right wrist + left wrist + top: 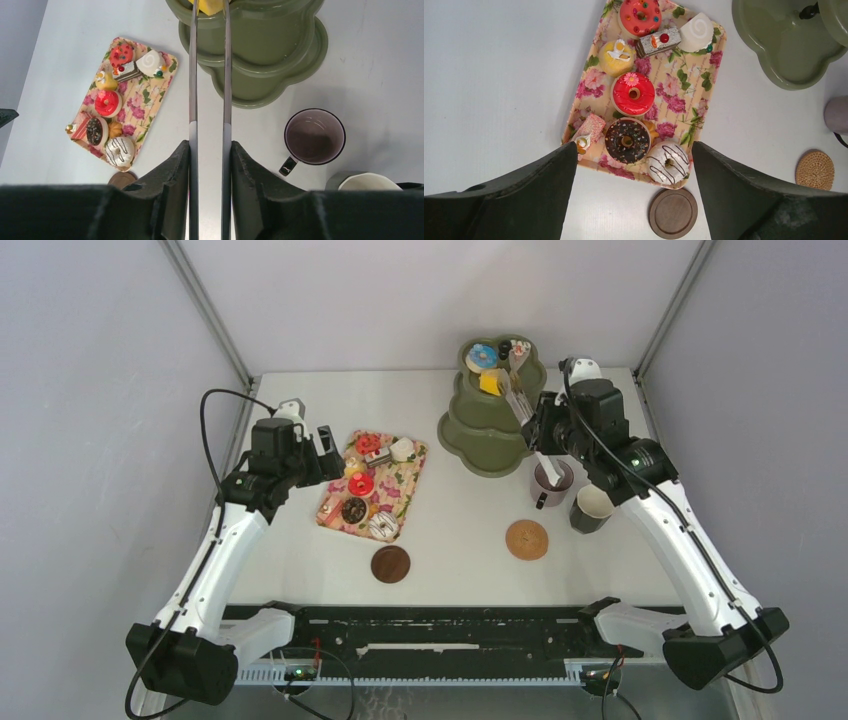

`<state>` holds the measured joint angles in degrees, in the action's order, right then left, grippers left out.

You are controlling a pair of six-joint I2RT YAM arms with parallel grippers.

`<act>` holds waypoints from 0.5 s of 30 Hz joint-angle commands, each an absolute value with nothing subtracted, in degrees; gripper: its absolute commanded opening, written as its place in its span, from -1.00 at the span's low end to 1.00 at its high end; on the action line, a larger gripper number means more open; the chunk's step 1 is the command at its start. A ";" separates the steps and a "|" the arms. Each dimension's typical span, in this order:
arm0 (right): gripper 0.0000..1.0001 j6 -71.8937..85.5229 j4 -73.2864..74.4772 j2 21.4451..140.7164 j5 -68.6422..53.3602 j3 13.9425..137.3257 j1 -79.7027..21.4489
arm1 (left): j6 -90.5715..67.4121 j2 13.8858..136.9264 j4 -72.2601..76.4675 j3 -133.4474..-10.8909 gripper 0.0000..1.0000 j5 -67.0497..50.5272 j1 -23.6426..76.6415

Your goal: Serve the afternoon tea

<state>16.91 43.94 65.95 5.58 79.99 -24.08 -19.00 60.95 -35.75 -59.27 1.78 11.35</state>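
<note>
My right gripper (pixel 209 145) is shut on the long metal tongs (pixel 193 75). Their two arms reach up to the top tier of the green stand (pixel 270 55), and their tips flank the yellow cube (pixel 210 6). A blue donut (pixel 481 355) lies on that tier too. The mauve mug (pixel 552 480) and the dark green, white-lined mug (pixel 591 508) stand right of the stand. My left gripper (pixel 634 147) hangs open at the left edge of the floral tray (pixel 696 95). On the tray are a chocolate donut (pixel 627 141), a white donut (pixel 668 162) and a red donut (pixel 633 94).
A dark wooden coaster (pixel 390 564) lies just in front of the tray, and a wicker coaster (pixel 527 539) lies in front of the mauve mug. More small cakes fill the tray's far end. Grey walls close in the table on both sides.
</note>
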 commanded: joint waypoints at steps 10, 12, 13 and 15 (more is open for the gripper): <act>-0.63 15.09 38.31 67.19 7.11 81.46 -24.31 | -17.78 59.87 -35.06 -61.08 0.78 2.33 11.48; -0.74 14.42 37.09 66.82 6.91 80.96 -24.32 | -17.75 59.86 -35.06 -61.08 0.78 2.50 11.53; -0.81 14.23 36.46 66.66 6.91 80.65 -24.33 | -17.68 59.85 -35.03 -61.08 0.78 2.59 11.48; -0.93 13.86 36.09 66.81 7.13 80.51 -24.32 | -17.67 59.86 -35.07 -61.16 0.78 2.61 11.57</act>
